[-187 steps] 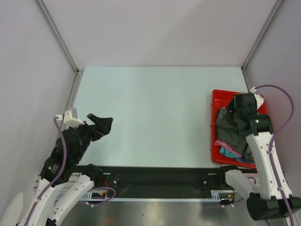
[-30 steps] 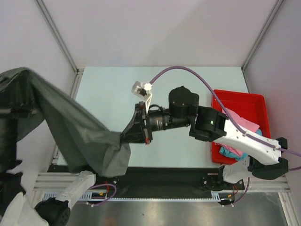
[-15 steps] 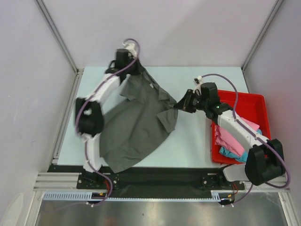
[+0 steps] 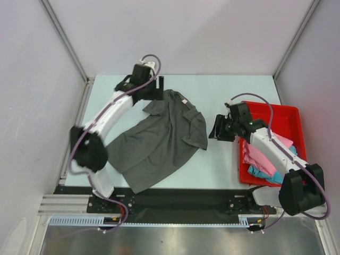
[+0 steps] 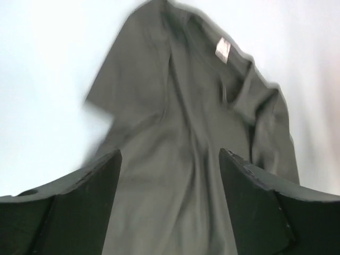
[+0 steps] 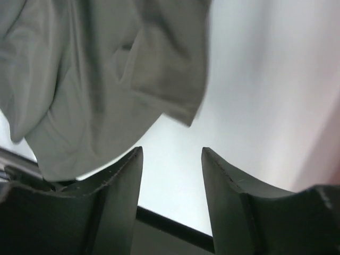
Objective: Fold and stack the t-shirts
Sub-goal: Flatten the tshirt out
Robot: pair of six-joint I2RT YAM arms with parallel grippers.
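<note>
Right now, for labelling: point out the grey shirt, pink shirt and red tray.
grey shirt [image 4: 159, 139], top view, its body.
pink shirt [image 4: 254, 158], top view, visible fold.
red tray [image 4: 284, 108], top view, far rim.

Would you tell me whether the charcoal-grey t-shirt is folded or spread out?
Spread out, unfolded: the charcoal-grey t-shirt lies rumpled across the table, collar label and sleeve visible.

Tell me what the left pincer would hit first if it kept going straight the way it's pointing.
Most likely the charcoal-grey t-shirt. In the left wrist view its cloth fills the gap of the open left pincer, with nothing in between. How high the tips sit is unclear.
</note>
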